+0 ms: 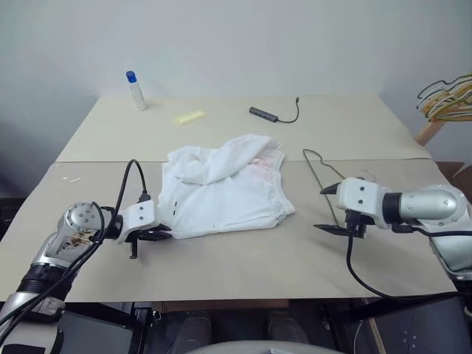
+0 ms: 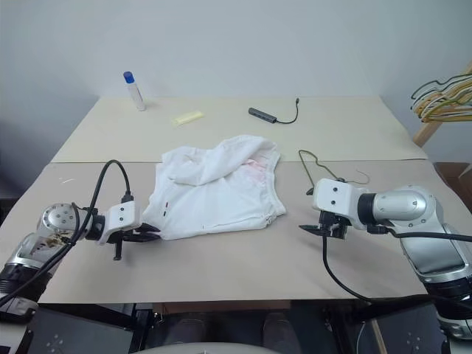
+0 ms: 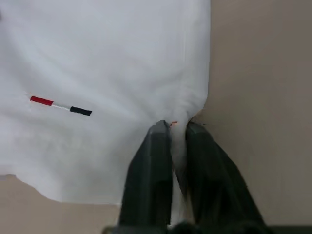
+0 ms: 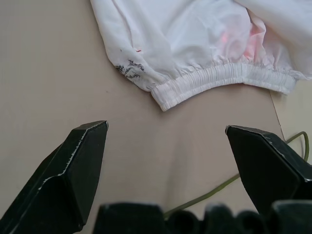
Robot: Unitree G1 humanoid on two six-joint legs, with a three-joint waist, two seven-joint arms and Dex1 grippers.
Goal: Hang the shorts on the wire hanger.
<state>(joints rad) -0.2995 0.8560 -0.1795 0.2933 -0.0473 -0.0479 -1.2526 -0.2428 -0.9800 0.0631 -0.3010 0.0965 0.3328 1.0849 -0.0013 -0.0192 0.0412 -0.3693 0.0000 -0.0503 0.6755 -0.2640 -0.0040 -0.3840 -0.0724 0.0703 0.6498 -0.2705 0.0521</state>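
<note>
Two claws are working: our left claw is pinching the shorts' corner at seven o'clock on the tabletop, while our right claw is hovering wide open above the hanger at three o'clock.

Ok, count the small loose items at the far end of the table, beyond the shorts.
3: a blue-capped bottle at the far left, a yellow strip just right of it, and a dark adapter with cable near the middle. The shorts may hide more.
</note>
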